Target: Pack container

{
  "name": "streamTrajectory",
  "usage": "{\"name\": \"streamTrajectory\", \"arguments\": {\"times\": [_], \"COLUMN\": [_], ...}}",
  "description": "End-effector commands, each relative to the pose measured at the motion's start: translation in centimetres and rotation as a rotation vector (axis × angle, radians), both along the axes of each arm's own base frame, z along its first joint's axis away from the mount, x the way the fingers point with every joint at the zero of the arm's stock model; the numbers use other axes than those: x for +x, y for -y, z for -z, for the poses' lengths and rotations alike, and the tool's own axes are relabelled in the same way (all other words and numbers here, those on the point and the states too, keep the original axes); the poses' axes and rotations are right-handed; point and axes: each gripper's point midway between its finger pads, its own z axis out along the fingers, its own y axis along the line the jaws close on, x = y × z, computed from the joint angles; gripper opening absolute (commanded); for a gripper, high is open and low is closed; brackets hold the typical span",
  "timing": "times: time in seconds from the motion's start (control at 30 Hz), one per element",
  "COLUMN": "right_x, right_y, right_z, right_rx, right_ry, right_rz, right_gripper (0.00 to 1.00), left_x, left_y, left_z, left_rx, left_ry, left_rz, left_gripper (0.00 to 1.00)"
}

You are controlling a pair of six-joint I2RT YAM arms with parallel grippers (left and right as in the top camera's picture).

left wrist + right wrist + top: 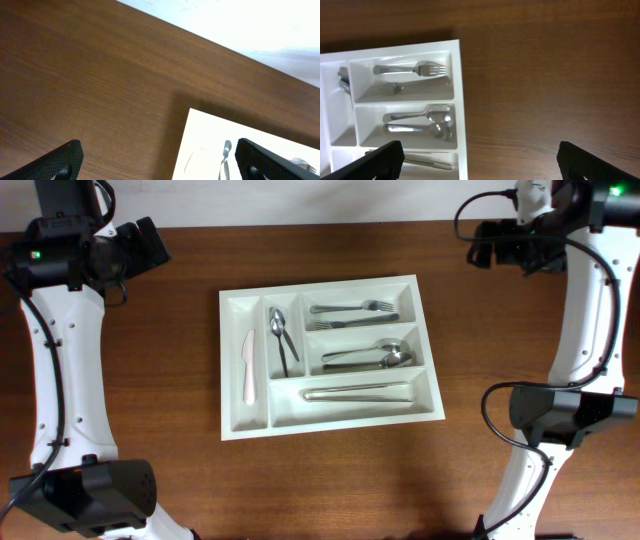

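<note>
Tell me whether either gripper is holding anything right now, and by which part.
Nothing is held: the left gripper and the right gripper both stand open and empty, away from the container.

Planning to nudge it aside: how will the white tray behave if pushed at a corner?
The tray looks rigid and flat-based, so it would probably slide on the smooth table, pivoting rather than tipping. Its loose metal cutlery likely adds weight and may shift.
</note>
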Motion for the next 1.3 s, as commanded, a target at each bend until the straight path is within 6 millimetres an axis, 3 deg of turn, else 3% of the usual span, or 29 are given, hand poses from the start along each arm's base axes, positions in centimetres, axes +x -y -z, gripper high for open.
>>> {"name": "streamTrajectory", "arguments": {"times": [0.0,0.53,0.6,0.77,0.9,1.03,1.13,1.17,1.27], "right_x": [-0.3,-0.2,-0.5,-3.0,-6.8,-12.0,-17.1,-19.8,-23.8], "right_y": [1.2,1.7,1.6,0.5,-0.7,-2.7,-4.7,-5.8,-6.8], "right_z": [-0.5,-0.4,-1.2,-7.0,-13.1,-19.1,-23.1,-24.6,-28.6], "right_rx": [0.011,0.011,0.008,-0.012,-0.033,-0.049,-0.050,-0.045,-0.102], "right_ry": [0.009,0.006,0.024,0.160,0.312,0.483,0.621,0.681,0.882], "right_rz": [0.044,0.055,0.054,0.038,0.024,-0.011,-0.060,-0.093,-0.166], "right_gripper": [0.99,0.99,0.99,0.99,0.99,0.99,0.99,0.99,0.99], "left_x": [0.1,0.1,0.1,0.1,0.1,0.1,0.1,0.1,0.1], "left_y": [-0.2,-0.2,-0.2,-0.2,-0.2,-0.2,-0.2,-0.2,-0.2], "left_z": [-0.1,-0.1,-0.1,-0.1,-0.1,-0.1,-0.1,-0.1,-0.1], "left_rx": [0.013,0.013,0.013,0.013,0.013,0.013,0.013,0.013,0.013], "left_ry": [0.001,0.001,0.001,0.001,0.001,0.001,0.001,0.001,0.001], "left_rz": [0.003,0.002,0.003,0.003,0.003,0.003,0.003,0.003,0.003], "left_gripper": [0.99,0.99,0.99,0.99,0.99,0.99,0.99,0.99,0.99]}}
